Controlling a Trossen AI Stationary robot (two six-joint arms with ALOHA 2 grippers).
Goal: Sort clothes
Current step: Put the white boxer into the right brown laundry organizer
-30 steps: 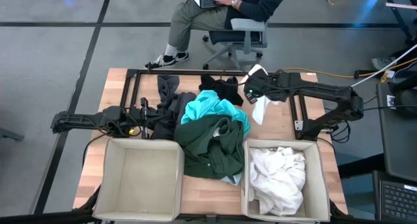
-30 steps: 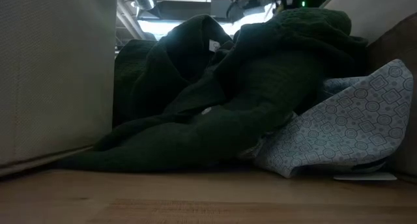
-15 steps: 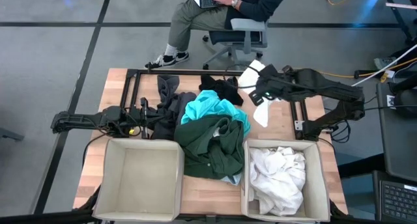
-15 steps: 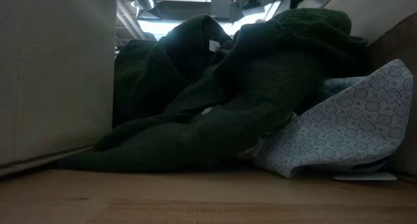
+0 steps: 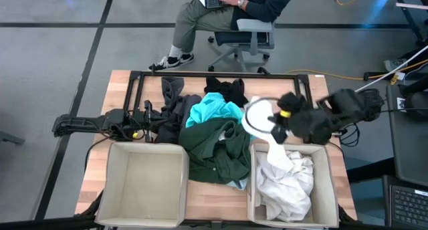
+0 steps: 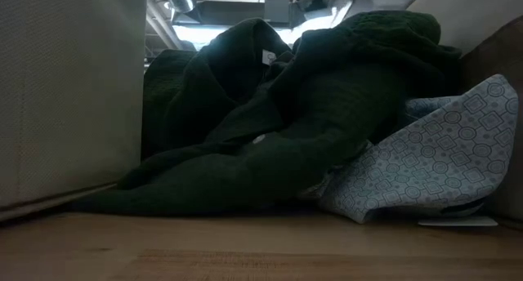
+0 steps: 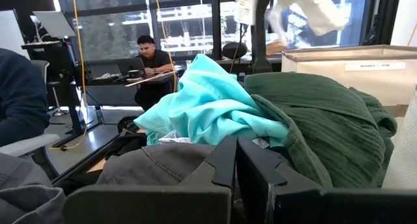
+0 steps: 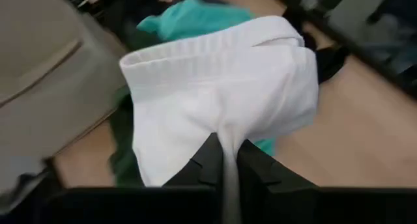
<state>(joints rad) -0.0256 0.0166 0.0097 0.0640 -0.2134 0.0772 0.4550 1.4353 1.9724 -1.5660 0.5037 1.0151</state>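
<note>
Right gripper (image 8: 229, 160) clamped on a white garment (image 5: 259, 118) — cloth hanging from the fingers above the right bin's (image 5: 324, 164) far edge. Left gripper (image 7: 236, 160) closed, empty, parked left of the pile — dark grey garment (image 7: 156, 165) just ahead.

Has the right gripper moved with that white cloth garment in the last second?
Yes. The right gripper, shut on the white cloth garment, has swung from the table's far edge toward the right beige fabric bin, nearly over its rim.

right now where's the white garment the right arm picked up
In the high view the white garment hangs from the right gripper, pinched in its shut fingers, just above the right-hand bin and beside the turquoise garment.
</note>
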